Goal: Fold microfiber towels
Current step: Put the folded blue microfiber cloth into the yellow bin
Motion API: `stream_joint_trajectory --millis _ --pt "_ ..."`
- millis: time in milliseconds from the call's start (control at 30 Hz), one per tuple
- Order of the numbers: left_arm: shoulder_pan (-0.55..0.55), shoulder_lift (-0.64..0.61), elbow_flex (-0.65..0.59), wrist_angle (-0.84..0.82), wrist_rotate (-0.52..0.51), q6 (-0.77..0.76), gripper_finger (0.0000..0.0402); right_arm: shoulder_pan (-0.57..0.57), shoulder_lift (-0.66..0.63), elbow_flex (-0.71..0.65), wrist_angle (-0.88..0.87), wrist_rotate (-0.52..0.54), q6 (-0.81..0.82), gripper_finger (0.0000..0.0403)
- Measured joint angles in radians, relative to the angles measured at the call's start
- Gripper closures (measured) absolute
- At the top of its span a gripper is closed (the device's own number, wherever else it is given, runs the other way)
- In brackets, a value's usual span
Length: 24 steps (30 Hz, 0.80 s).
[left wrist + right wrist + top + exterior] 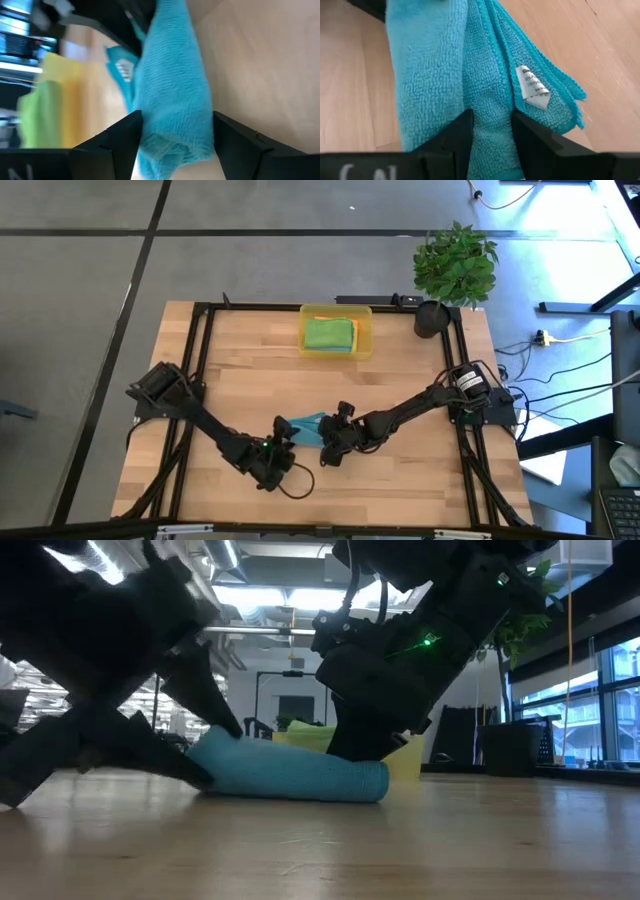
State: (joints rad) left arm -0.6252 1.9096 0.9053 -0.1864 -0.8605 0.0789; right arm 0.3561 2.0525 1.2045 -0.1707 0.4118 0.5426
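Note:
A teal-blue microfiber towel [306, 425], folded into a thick bundle, lies on the wooden table [400, 480] between my two grippers. It shows as a low roll in the low view [290, 775]. My right gripper [489, 135] is shut on the towel's right part. My left gripper [176, 135] is open, its fingers standing on either side of the towel's left end [172, 120]. A white label [532, 87] sticks out of the towel's layered edges. A green towel [328, 333] lies on others in the yellow tray [365, 330] at the far edge. My left gripper has the towel's left end [215, 745] filling the gap between its open fingers [125, 135]; whether they touch it, I cannot tell. My right gripper pinches a ridge of the folded towel [487, 105] between its two fingers, several layers thick. The fingers slant down from the table's right side. The towel lies on the table.
A potted plant [455, 265] stands at the far right corner, next to the tray. Bare wood lies on the near side of the towel [320, 850] and to the table's left and right. A black frame [200, 380] runs along the table's sides.

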Motion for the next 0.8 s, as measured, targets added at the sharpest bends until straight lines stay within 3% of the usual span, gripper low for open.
stream_joint_trajectory --millis 133,233,533,800 --pt "-0.039 -0.016 -0.002 0.005 -0.105 0.017 0.0179 0.0 0.0 0.0 -0.001 -0.002 0.0 0.0263" --pt "-0.062 -0.021 0.002 -0.009 -0.127 0.025 0.0174 0.0 0.0 0.0 -0.002 -0.003 0.0 0.0263" --pt "-0.043 -0.023 0.006 0.0 -0.042 -0.015 0.0149 0.0 0.0 0.0 0.0 -0.005 0.0 0.0263" --pt "0.002 -0.025 0.008 0.015 0.045 -0.02 0.0159 -0.001 0.0 0.0 0.0 -0.006 -0.001 0.0263"
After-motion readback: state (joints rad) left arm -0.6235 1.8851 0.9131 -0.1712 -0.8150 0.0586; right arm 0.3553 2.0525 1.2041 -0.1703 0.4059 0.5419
